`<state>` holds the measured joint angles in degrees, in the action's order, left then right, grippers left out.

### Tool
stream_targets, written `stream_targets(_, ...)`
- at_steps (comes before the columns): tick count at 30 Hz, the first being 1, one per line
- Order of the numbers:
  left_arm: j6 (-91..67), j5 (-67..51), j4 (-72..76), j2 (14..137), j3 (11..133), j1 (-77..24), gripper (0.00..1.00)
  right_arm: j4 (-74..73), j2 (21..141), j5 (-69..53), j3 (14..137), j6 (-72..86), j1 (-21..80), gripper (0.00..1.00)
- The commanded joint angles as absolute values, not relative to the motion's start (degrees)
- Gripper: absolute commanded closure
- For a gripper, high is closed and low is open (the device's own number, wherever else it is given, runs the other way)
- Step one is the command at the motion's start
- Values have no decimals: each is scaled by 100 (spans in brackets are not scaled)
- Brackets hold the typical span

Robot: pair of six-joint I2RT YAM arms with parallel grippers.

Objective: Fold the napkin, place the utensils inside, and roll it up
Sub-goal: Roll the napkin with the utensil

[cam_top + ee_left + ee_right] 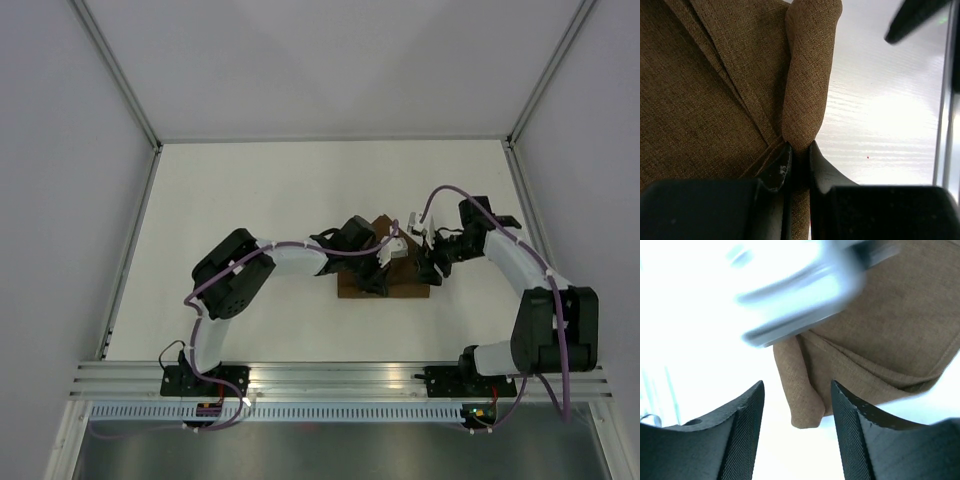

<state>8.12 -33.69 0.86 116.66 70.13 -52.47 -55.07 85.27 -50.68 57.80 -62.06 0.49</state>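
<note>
Napkin (700,110): brown matte cloth with a coarse weave, folded in flat layers, one edge rolled into a soft tube (810,85). It lies mid-table (250,190), which is white and smooth. Left gripper (800,155) is pinched tight on the tube. Right gripper (796,392) has its jaws apart, empty, above the tube's rounded end.

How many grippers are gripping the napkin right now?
1. The left gripper pinches the rolled edge of the napkin; the right gripper hovers open near the roll's end, gripping nothing.
</note>
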Motion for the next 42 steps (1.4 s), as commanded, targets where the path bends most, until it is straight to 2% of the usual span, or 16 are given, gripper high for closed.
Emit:
stream_targets(1, 519, -4067, -1212, 12269, 7136, -5160, 98, -3519, 7491, -4388, 4540, -5724, 306, 38)
stream_targets(7, 141, -4543, -1503, 12664, 7654, -4966, 98, -1786, 6443, -2938, 3114, -5222, 1519, 33)
stream_targets(13, -211, -4781, -1889, 13069, 8199, -4931, 98, -924, 6592, -2085, 2655, -5063, 2521, 32)
stream_targets(18, -404, -4808, -2003, 13192, 8367, -4922, 98, -633, 6846, -1723, 2531, -5036, 2944, 33)
stream_targets(21, -474, -4816, -2196, 13289, 8507, -4896, 98, -607, 7013, -1635, 2522, -4992, 3085, 39)
stream_targets(25, -711, -4808, -2337, 13359, 8666, -4860, 95, -729, 7145, -1591, 2592, -4904, 3155, 60)
stream_targets(27, -861, -4694, -2364, 13359, 8701, -4826, 89, -861, 7259, -1626, 2715, -4878, 3164, 69)
stream_targets(29, -1045, -4606, -2364, 13263, 8728, -4790, 84, -1142, 7426, -1670, 2830, -4887, 3155, 74)
stream_targets(30, -1098, -4527, -2356, 13193, 8728, -4781, 77, -1317, 7470, -1740, 2926, -4895, 3164, 78)
stream_targets(32, -1178, -4482, -2347, 13061, 8736, -4764, 72, -1511, 7611, -1828, 3040, -4957, 3155, 80)
stream_targets(33, -1204, -4448, -2321, 12895, 8754, -4755, 65, -1677, 7664, -1906, 3145, -4966, 3155, 82)
stream_targets(36, -1318, -4351, -2320, 12614, 8824, -4694, 58, -2098, 7883, -2135, 3462, -5018, 3094, 85)
stream_targets(42, -1599, -4026, -2277, 12147, 8807, -4386, 54, -3083, 8533, -3014, 4261, -5247, 2778, 86)
